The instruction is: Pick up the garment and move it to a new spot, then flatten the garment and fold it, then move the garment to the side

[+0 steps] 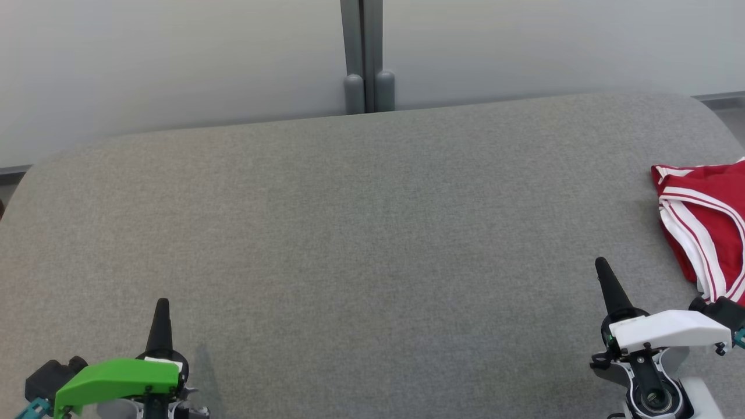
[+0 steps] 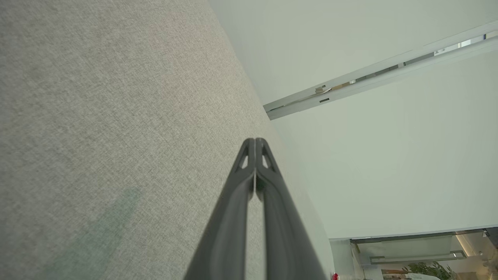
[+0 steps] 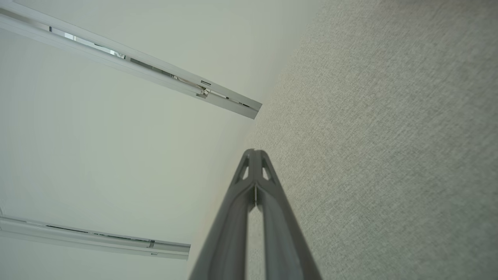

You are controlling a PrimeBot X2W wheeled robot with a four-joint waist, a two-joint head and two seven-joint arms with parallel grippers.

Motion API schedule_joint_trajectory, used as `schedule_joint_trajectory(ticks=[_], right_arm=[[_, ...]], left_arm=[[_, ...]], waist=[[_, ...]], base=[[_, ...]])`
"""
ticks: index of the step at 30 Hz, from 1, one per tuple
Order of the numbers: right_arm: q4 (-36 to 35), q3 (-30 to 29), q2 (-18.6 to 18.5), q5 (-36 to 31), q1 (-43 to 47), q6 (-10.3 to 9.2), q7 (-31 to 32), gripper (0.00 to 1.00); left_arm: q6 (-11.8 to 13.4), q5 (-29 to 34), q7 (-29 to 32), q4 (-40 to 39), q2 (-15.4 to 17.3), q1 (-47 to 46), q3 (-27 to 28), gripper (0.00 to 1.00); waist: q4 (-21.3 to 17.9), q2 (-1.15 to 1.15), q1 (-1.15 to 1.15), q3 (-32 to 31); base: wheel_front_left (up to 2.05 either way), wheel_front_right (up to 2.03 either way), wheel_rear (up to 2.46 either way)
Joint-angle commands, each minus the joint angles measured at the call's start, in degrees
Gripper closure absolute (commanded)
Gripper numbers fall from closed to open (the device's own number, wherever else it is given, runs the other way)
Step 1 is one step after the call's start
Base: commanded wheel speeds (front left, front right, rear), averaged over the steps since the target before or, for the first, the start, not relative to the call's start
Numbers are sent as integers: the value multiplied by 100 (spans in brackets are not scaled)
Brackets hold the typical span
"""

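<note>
Garment (image 1: 707,224) — red with white stripes, bunched at the right edge of the grey cloth-covered table (image 1: 349,244).
Partly cut off by the head view's edge; near the right gripper (image 1: 602,265), not held; well apart from the left gripper (image 1: 162,304), low at the near left; in both wrist views, fingers pressed together tip to tip, nothing between them — pointing over bare grey cloth toward a pale wall (image 1: 174,58).
</note>
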Motion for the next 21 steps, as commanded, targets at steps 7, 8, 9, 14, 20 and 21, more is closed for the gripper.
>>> schedule_joint_trajectory(ticks=[7,8,9,14,20,21], right_arm=[[-141,-53,-34,461,56,-2,123,100],[-148,-58,-34,508,59,-2,134,100],[-158,-64,-35,563,62,-2,147,100],[-199,-87,-37,802,68,-3,215,100],[-247,-114,-39,1086,89,-3,289,100],[-255,-120,-40,1135,93,-3,299,100]], left_arm=[[-50,-451,118,-99,47,-187,72,100],[-51,-497,131,-102,48,-194,75,100],[-55,-550,146,-107,48,-199,81,100],[-67,-776,217,-121,50,-209,104,100],[-79,-1044,284,-141,51,-253,131,100],[-83,-1093,302,-146,52,-261,137,100]], waist=[[30,0,0,-10],[33,0,0,-11],[38,0,0,-12],[57,0,0,-18],[81,0,0,-26],[86,0,0,-27]], base=[[0,0,0],[0,0,0],[0,0,0],[0,0,0],[0,0,0],[0,0,0]])
